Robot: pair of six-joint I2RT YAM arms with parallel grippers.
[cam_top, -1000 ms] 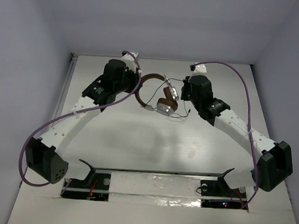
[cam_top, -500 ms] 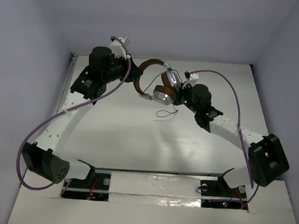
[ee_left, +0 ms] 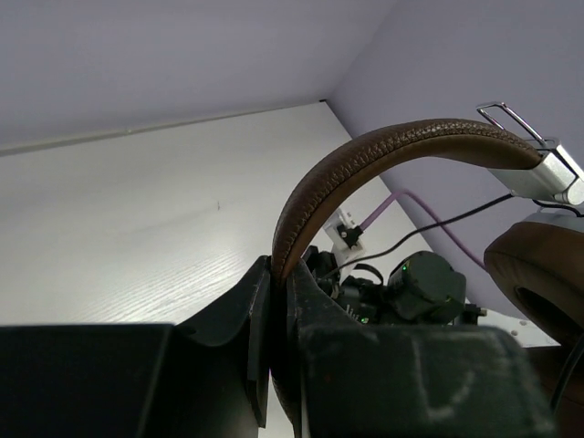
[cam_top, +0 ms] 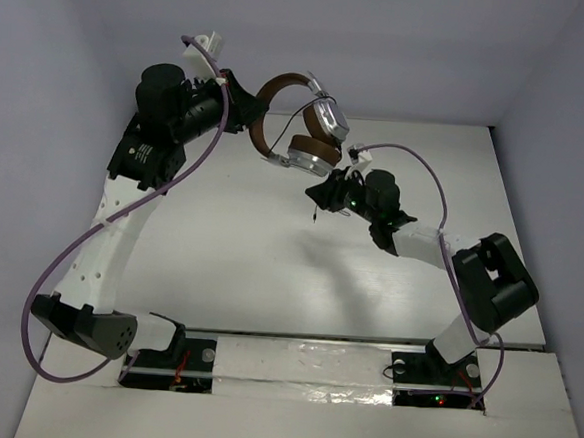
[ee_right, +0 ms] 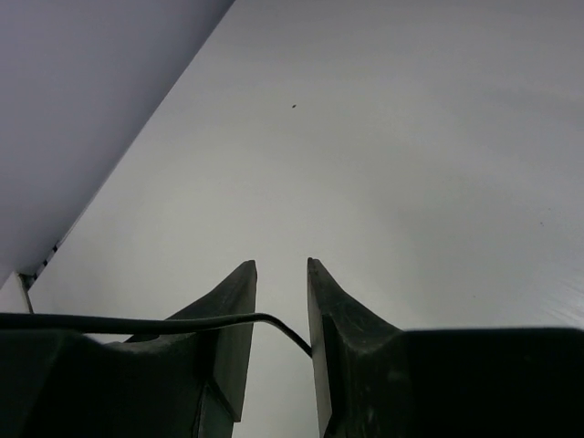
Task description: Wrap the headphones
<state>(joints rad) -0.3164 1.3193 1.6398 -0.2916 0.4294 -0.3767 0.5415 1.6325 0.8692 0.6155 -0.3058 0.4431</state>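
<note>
Headphones (cam_top: 296,139): up in the air over the far half of the table (cam_top: 220,244), touching none of it, hanging tilted from the middle of the band.
Headband (ee_left: 365,155): brown and stitched. It arches up and away from the fingers that hold it, well above the table top.
Ear cups (cam_top: 314,160): two silver cups, one higher than the other, with brown pads between them. Both are clear of the table.
Left gripper (cam_top: 242,107): clamped on the headband close to its middle, with the band squeezed between both fingers. It is raised high over the table's far left part.
Right gripper (cam_top: 319,193): lower down, over the middle of the table and just under the lower ear cup. Its jaws stand a narrow gap apart.
Cord (ee_right: 137,320): thin and dark. In the right wrist view it comes in from the left and bends into that gap, meeting the inner face of one finger. I cannot tell whether it is pinched there. From above, a short length dangles off the right gripper toward the table.
Purple cables (cam_top: 74,259): one runs along each arm. The left one loops out past the table's left edge.
Table: white with a faint grain. Pale walls stand along its far, left and right edges.
</note>
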